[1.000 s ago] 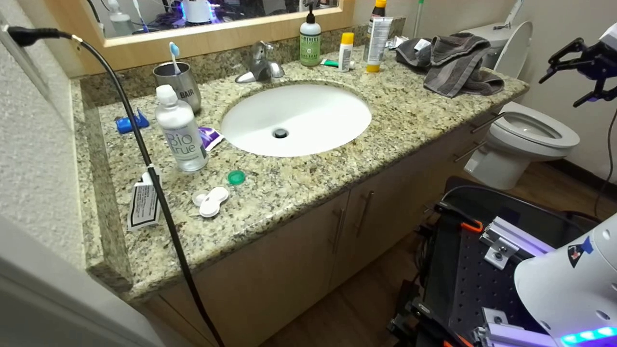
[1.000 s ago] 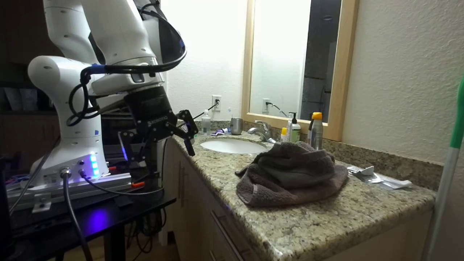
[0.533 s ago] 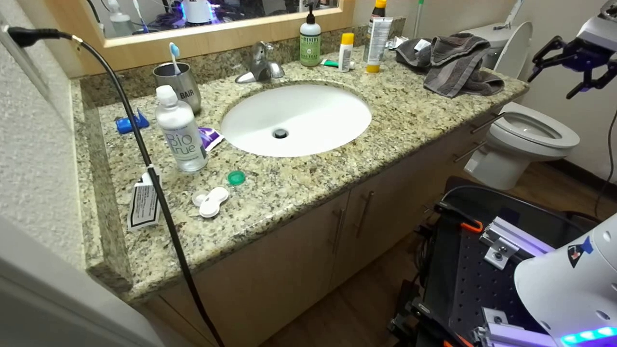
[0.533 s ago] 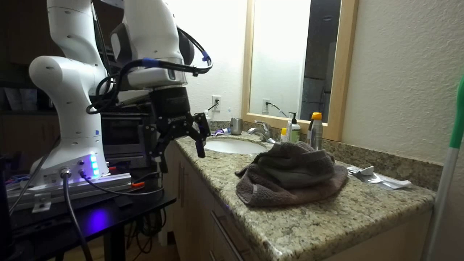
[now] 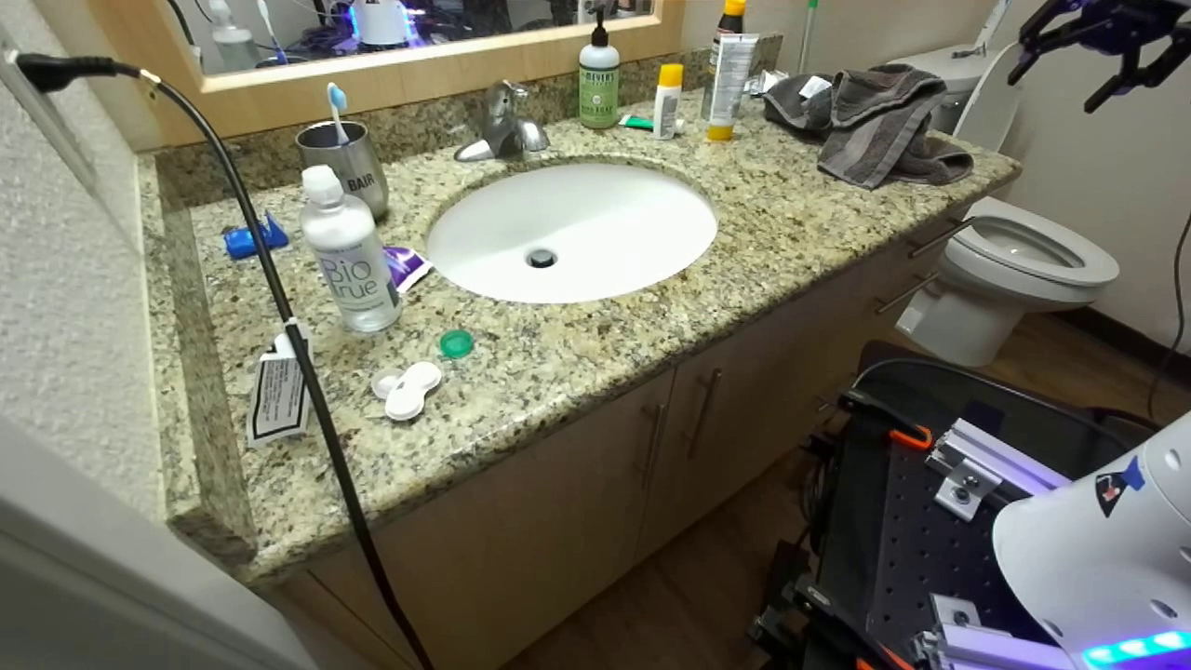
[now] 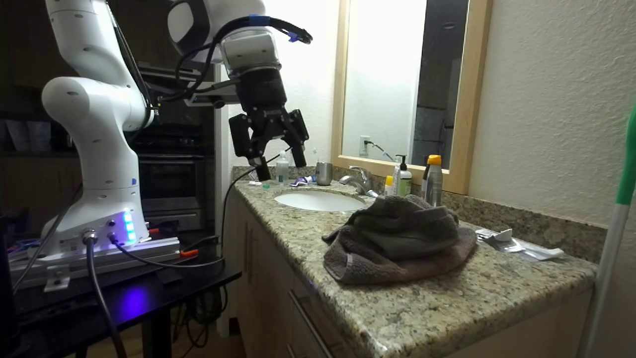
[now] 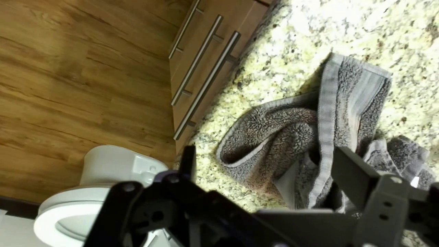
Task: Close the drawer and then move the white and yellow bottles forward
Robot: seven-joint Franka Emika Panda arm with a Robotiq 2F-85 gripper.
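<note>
My gripper (image 6: 282,169) hangs fingers-down in the air, level with the sink end of the counter in that exterior view. It is open, with nothing between its fingers. The wrist view shows the gripper (image 7: 267,159) spread above a towel, without touching it visibly. The drawer (image 7: 219,80) with a light wood front and bar handle looks flush beneath the counter. At the back of the counter stand a short white bottle with a yellow cap (image 5: 666,107) and a taller white tube-like bottle with a yellow base cap (image 5: 732,84), both upright and away from my gripper.
A crumpled grey towel (image 6: 397,238) lies at the counter's near end. A green soap bottle (image 5: 598,84), faucet (image 5: 505,126), steel cup (image 5: 358,163) and clear bottle (image 5: 352,256) stand around the sink (image 5: 595,223). The toilet (image 5: 1033,251) sits past the counter.
My gripper has risen and swung over toward the counter, tilting as it went. Its fingers stay apart. The drawer, bottles and towel have not moved.
</note>
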